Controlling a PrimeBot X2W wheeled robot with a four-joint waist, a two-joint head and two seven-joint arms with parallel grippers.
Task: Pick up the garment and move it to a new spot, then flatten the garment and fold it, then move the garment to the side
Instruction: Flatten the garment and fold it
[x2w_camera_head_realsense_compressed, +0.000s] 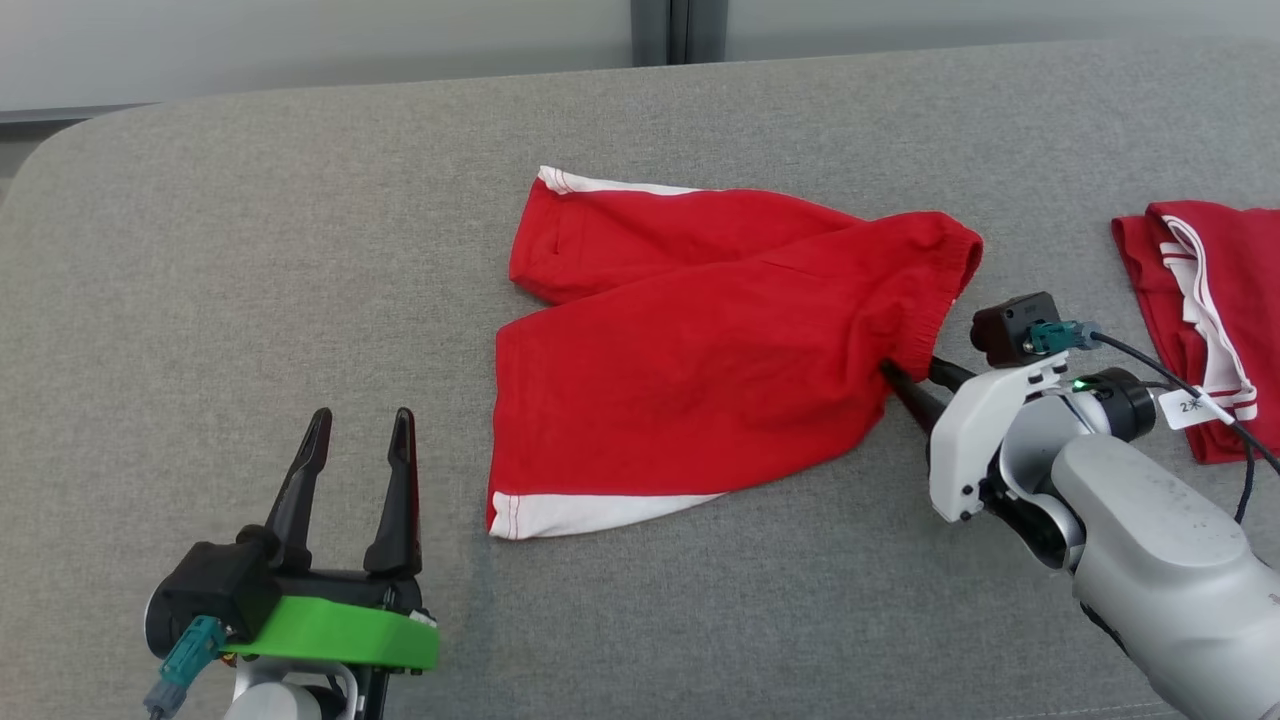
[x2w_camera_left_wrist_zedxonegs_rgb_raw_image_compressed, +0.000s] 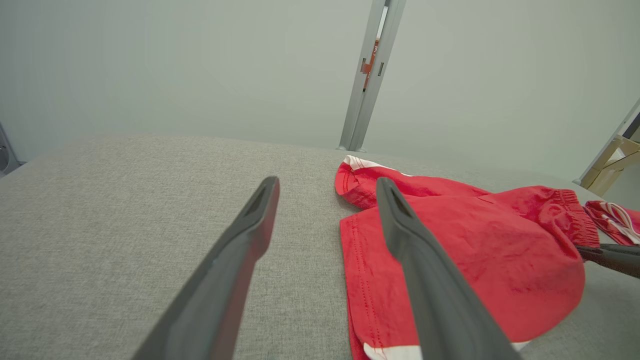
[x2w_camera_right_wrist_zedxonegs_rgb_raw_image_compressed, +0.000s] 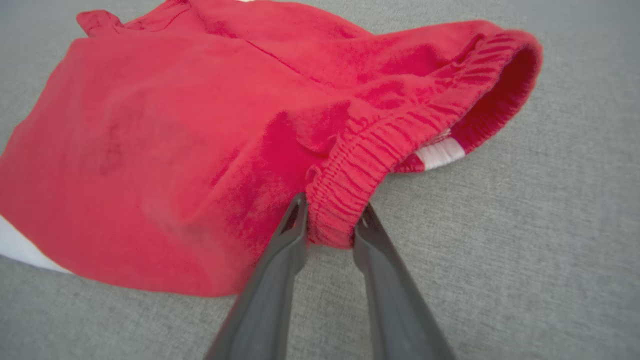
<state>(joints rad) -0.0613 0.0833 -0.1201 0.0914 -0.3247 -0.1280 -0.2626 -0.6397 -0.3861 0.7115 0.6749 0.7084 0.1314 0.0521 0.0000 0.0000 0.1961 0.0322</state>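
Observation:
The garment (x2w_camera_head_realsense_compressed: 700, 340) is a pair of red shorts with white side stripes, lying roughly flat in the middle of the grey cushioned surface (x2w_camera_head_realsense_compressed: 250, 250). Its elastic waistband points right. My right gripper (x2w_camera_head_realsense_compressed: 905, 372) is at the waistband's near corner. In the right wrist view the right gripper (x2w_camera_right_wrist_zedxonegs_rgb_raw_image_compressed: 333, 215) has both fingers pressed against a bunched fold of the garment's (x2w_camera_right_wrist_zedxonegs_rgb_raw_image_compressed: 200, 125) waistband. My left gripper (x2w_camera_head_realsense_compressed: 360, 430) stands open and empty, left of the shorts' near hem. Past the left gripper (x2w_camera_left_wrist_zedxonegs_rgb_raw_image_compressed: 327, 182) the garment (x2w_camera_left_wrist_zedxonegs_rgb_raw_image_compressed: 475, 240) lies to the right.
A second red garment with white trim (x2w_camera_head_realsense_compressed: 1210, 300) lies at the right edge, behind my right arm, with a white tag (x2w_camera_head_realsense_compressed: 1195, 408) by it. A pale wall and a metal post (x2w_camera_left_wrist_zedxonegs_rgb_raw_image_compressed: 367, 75) stand behind the surface's far edge.

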